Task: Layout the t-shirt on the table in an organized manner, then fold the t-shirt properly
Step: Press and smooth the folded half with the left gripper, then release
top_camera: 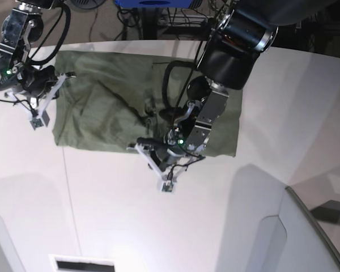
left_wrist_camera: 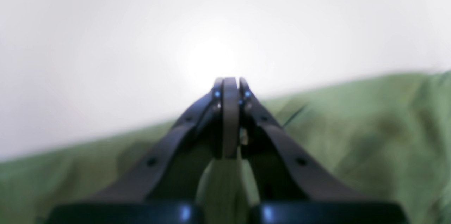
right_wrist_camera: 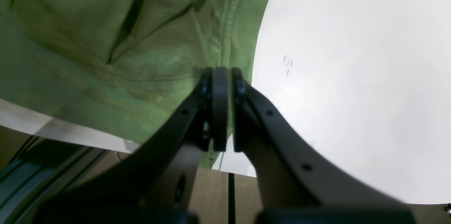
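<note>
On the white desk point(top_camera: 158, 226) the shirt point(top_camera: 102, 107) lies roughly spread, both tools, left point(top_camera: 140, 143) and right point(top_camera: 68, 75), clenched at its edges, seemingly pinching no cloth; next, smooth it before folding.

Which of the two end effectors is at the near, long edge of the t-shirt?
The left end effector, at the t-shirt's near edge, around the middle. The right end effector is at the shirt's short side edge instead.

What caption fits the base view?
Two shut grippers, left gripper and right gripper, at the rumpled olive-green t-shirt on the white table.
</note>
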You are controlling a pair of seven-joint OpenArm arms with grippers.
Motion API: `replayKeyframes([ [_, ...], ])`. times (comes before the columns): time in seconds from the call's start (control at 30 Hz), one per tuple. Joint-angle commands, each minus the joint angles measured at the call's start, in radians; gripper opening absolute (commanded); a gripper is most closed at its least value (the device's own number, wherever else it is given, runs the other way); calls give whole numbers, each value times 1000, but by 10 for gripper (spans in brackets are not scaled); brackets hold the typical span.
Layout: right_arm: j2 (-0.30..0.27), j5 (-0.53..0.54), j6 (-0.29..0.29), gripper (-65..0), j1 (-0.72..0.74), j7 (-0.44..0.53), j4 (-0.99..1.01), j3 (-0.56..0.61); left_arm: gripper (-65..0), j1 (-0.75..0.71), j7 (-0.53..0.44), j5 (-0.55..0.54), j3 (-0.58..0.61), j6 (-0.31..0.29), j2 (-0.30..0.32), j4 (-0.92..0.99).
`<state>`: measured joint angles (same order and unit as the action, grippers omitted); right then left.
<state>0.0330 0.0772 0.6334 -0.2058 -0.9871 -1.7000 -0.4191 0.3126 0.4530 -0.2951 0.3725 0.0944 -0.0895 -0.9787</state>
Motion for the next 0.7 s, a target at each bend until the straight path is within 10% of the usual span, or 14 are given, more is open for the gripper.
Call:
replayKeyframes([
  [0.0, -5, 6, 3, -621, 10, 7, -16, 1, -650, 32, -24, -3, -2, -5, -11, -22],
  [0.13, -11, 6, 4, -621, 1, 6, -25, 78, -650, 35, -16, -3, -13, -3, -3, -99],
  [0.33, -35, 5, -5, -621, -1, 6, -101, 251, -650, -157, -15, -3, -13, 1, 188, -323],
  [0.67, 6, 62, 3, -620, 45, 6, -93, -17, -650, -438, -26, 4, -14, 1, 374, -486],
])
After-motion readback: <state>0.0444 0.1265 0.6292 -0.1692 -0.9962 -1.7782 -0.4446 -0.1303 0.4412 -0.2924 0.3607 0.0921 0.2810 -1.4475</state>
